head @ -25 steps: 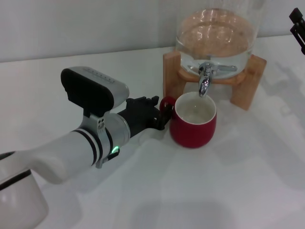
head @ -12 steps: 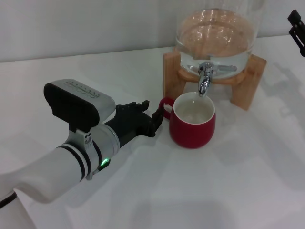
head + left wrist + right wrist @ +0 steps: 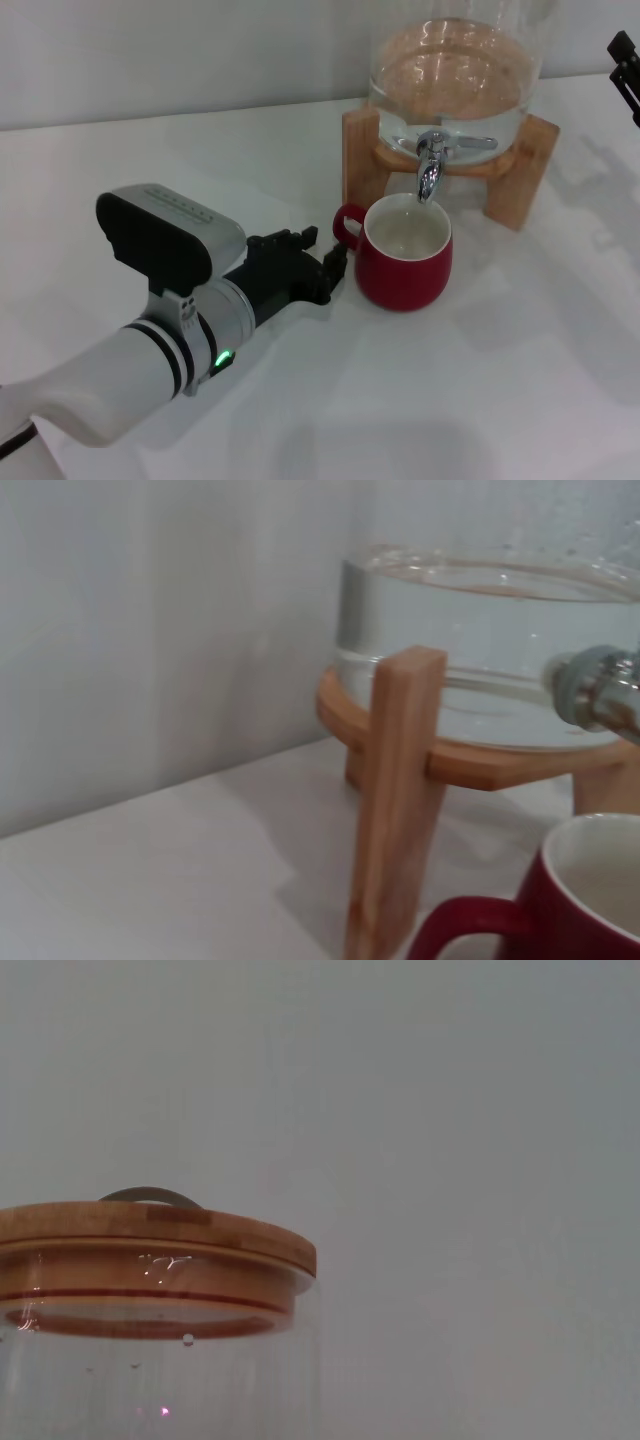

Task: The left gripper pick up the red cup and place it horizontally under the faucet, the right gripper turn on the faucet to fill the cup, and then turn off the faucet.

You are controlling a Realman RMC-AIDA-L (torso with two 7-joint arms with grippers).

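Red cup is sitting upright on the white table at centre frame, its mouth directly under the faucet. At lower left, the left gripper is resting just beside the cup's handle, apart from it, jaws parted and gripping nothing. At the upper right edge, the right gripper is hanging; its jaws cannot be told.

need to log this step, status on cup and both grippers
Left gripper off the handle, open. Red cup upright under faucet. Right gripper high at right edge. Nothing in the way.
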